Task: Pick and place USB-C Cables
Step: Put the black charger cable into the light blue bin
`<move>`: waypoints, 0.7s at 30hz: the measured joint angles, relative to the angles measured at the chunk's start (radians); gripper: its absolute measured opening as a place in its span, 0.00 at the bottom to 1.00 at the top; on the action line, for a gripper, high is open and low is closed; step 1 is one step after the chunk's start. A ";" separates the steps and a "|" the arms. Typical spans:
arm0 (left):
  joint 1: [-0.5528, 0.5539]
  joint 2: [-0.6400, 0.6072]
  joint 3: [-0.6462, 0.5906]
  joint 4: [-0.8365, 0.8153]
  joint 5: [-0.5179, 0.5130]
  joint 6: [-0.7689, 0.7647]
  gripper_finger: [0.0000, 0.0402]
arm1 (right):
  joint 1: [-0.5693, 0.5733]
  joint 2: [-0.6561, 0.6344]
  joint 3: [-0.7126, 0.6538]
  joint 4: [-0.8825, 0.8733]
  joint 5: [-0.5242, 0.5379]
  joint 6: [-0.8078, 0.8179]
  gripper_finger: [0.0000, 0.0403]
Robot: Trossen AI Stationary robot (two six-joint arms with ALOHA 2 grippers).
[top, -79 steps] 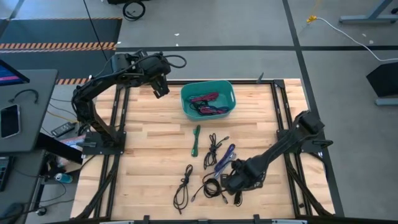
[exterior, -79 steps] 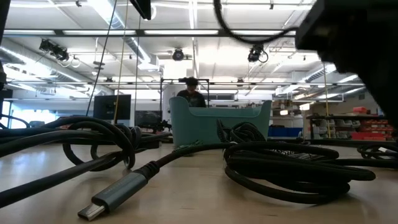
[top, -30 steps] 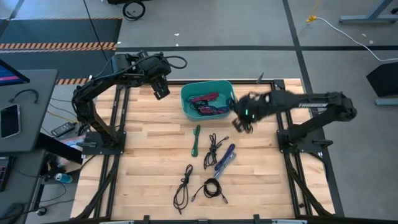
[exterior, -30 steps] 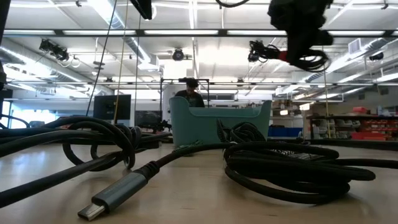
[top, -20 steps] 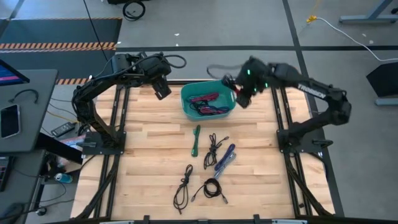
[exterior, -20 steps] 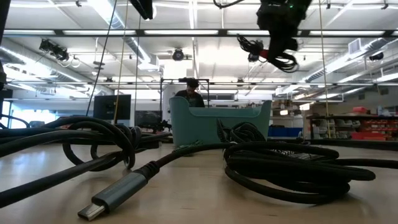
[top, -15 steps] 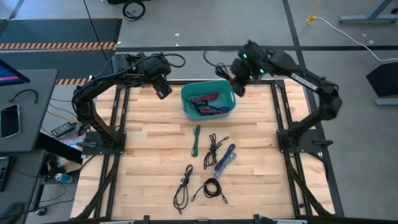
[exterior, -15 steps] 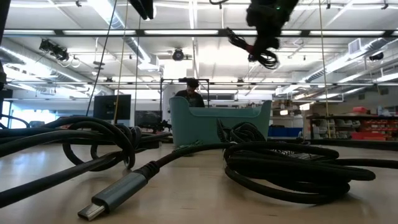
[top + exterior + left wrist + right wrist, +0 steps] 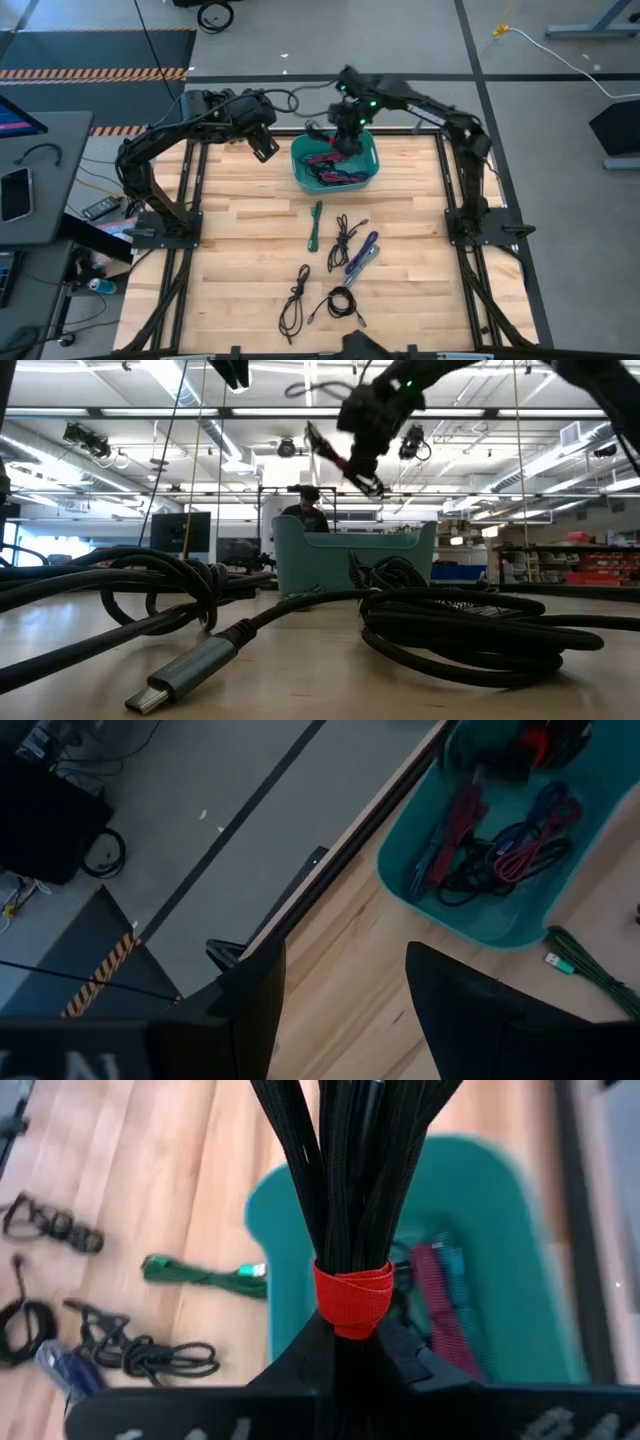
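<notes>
USB-C cables lie in two groups on the wooden table [image 9: 240, 250]: some inside the teal bin [image 9: 334, 163] near the middle of the far edge, the rest loose on the bare wood between the bin and the near edge.

The left arm waits over the far left corner, its gripper [image 9: 262, 144] with fingers half open and nothing between them; from its wrist, the bin [image 9: 500, 840] shows beyond the two dark fingers.

The right arm reaches from the right side across to the far edge, and the right gripper [image 9: 345, 130] hangs above the bin's far rim, clamped narrow on a black cable bundle [image 9: 345, 1190] bound with a red tie [image 9: 353, 1298]. The low view shows the bundle [image 9: 345, 458] tilted in the air, above the bin [image 9: 355, 558] and apart from it.

Inside the bin are a magenta cable [image 9: 328, 157], a blue cable [image 9: 520, 828] and a black cable [image 9: 470, 880], tangled together; where one ends and the next begins is hard to tell.

Loose on the table, a green cable [image 9: 316, 223] lies just on the near side of the bin, with a black cable [image 9: 342, 238] and a blue-purple cable [image 9: 362, 254] to its right. Nearer the near edge sit a long folded black cable [image 9: 295, 300] and a coiled black cable [image 9: 340, 303].

In the low view thick black coils fill the foreground and hide most of the table; a grey connector plug [image 9: 185, 672] points toward the camera. A person [image 9: 308, 506] shows partly behind the bin. No writing is readable.
</notes>
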 joint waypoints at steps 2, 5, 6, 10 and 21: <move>-0.008 0.000 0.000 0.000 0.000 -0.012 0.54 | 0.010 0.043 0.000 -0.008 -0.021 -0.030 0.07; -0.017 0.000 0.000 0.000 0.000 -0.037 0.54 | 0.028 0.098 0.000 -0.030 -0.071 -0.069 0.07; -0.017 0.000 0.000 0.000 0.000 -0.042 0.54 | 0.036 0.114 0.001 -0.038 -0.090 -0.086 0.07; -0.017 0.000 0.000 0.000 -0.001 -0.050 0.54 | 0.075 0.163 0.001 -0.070 -0.140 -0.161 0.07; -0.017 0.000 0.000 0.000 -0.001 -0.050 0.54 | 0.138 0.181 0.002 -0.110 -0.021 -0.241 0.07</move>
